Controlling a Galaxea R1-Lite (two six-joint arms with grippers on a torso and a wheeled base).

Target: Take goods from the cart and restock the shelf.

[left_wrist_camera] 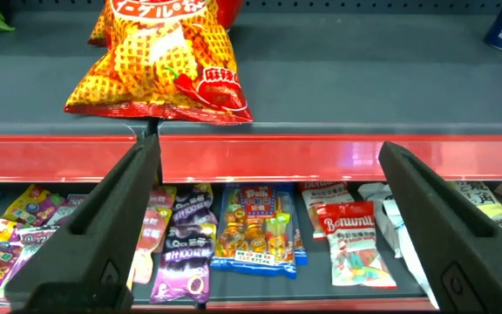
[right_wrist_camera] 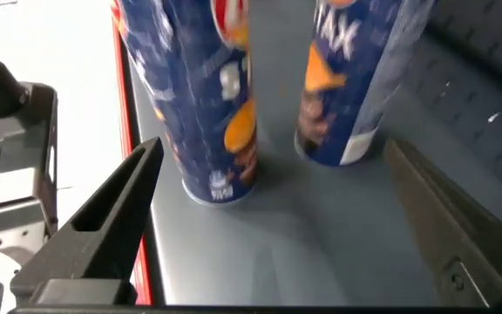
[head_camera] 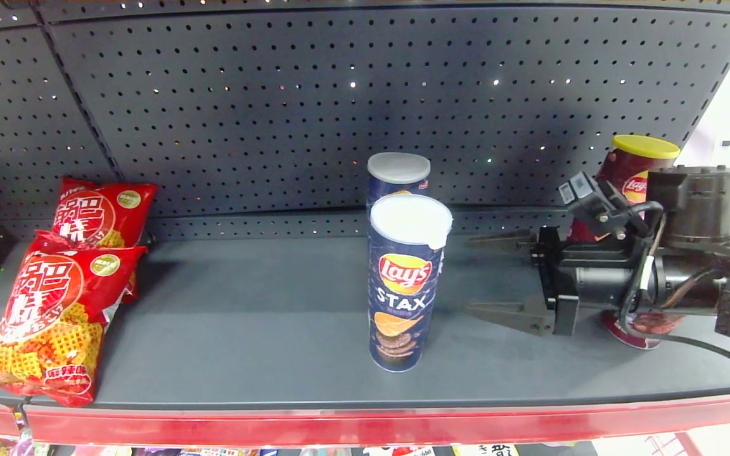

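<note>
Two red snack bags lie at the left end of the shelf, and my left gripper hangs open before its red lip, empty. Mid-shelf, the front can stands upright just ahead of the back can. My right gripper sits just beside them, jaws spread, holding nothing; a red can stands behind it. I judge restocking partly done, with bare shelf left to fill.

Bright even light, pinpoint glints through the pegboard, soft shadows on the shelf, perhaps right-edge glare.
</note>
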